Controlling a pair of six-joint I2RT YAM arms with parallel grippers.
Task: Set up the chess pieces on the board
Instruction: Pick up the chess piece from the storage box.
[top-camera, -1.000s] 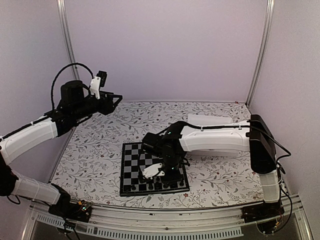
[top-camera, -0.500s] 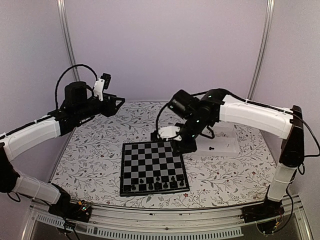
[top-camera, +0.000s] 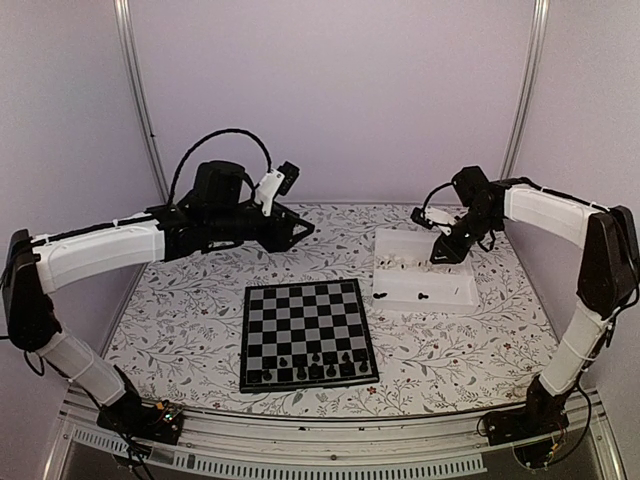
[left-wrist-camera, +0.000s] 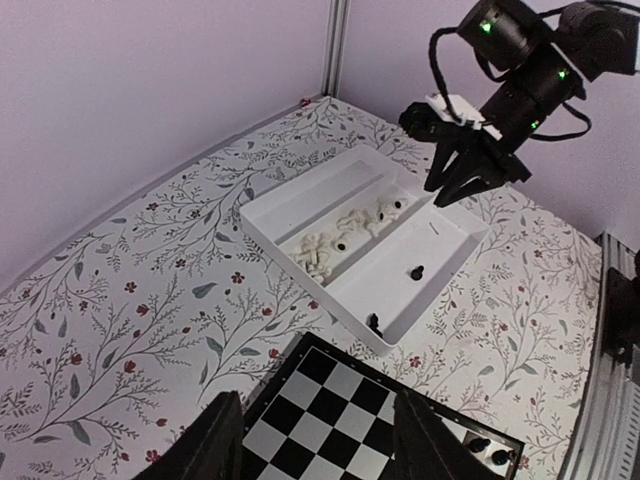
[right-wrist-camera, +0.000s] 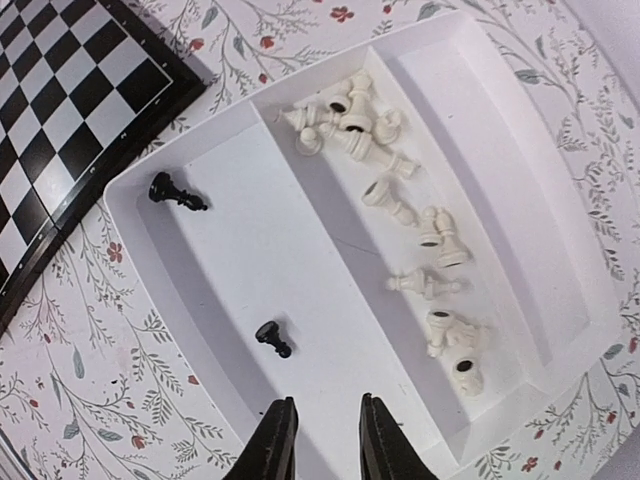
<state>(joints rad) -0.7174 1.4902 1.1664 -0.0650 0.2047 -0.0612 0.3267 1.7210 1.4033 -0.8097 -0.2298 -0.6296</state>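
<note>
**Right gripper (right-wrist-camera: 325, 455) hovering over tray (right-wrist-camera: 530, 220), left gripper (left-wrist-camera: 315, 440) hanging spread**

The right gripper is hanging above the white tray. Its fingers (right-wrist-camera: 275, 450) are standing only slightly apart and pinching nothing. The left gripper is hovering in the air beyond the board (top-camera: 308, 310) and left of the tray, with its fingers spread wide and nothing between them.

Two black chess pieces (right-wrist-camera: 177, 192) are lying on their sides in the tray compartment nearest the board. In the right wrist view, one is lying near the tray corner closest to the board, base at left and head pointing right and a little down. The other (right-wrist-camera: 273, 338) is lying nearer the fingertips, its long axis slanting much the same way, base up-left and head down-right. The two are lying well apart.

White chess pieces (right-wrist-camera: 400, 205) are lying scattered in the next compartment, pointing all ways, some touching each other. A low ridge is separating them from the black ones.

The board is lying flat on the floral table (top-camera: 180, 320), its edges roughly square to the table's near edge. Several upright black pieces (top-camera: 316, 357) are standing on its two rows nearest the arm bases. The tray is sitting just beside the board's far right corner, and in the top view its long axis is running left to right, slightly tilted.
</note>
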